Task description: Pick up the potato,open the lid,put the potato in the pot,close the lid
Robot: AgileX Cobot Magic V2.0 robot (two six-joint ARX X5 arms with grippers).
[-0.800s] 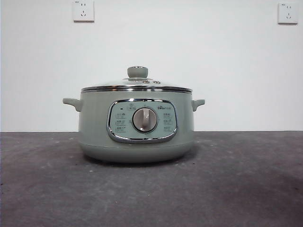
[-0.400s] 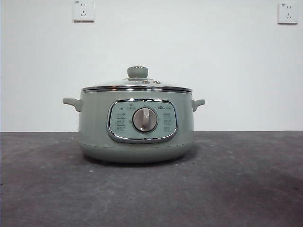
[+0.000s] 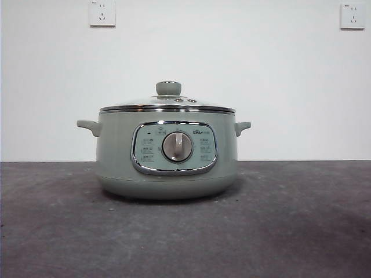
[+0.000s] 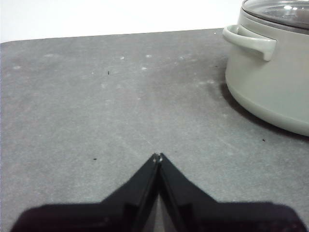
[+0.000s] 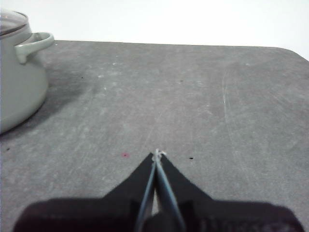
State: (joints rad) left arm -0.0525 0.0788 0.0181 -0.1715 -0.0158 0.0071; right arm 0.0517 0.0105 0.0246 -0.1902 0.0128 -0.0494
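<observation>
The sage-green pot (image 3: 116,156) stands in the middle of the dark grey table, its silver dial (image 3: 177,146) facing the front view. The glass lid (image 3: 139,105) with its green knob (image 3: 168,88) sits shut on the pot. The potato is out of view. My left gripper (image 4: 158,157) is shut and empty, low over the table, apart from the pot (image 4: 270,82) and its side handle (image 4: 251,41). My right gripper (image 5: 157,153) is shut and empty on the pot's other side (image 5: 19,87). Neither arm shows in the front view.
A white wall with two sockets (image 3: 102,13) (image 3: 352,15) stands behind the table (image 3: 290,231). The table's far edge shows in both wrist views (image 4: 111,35) (image 5: 169,43), with a rounded corner in the right wrist view (image 5: 294,50).
</observation>
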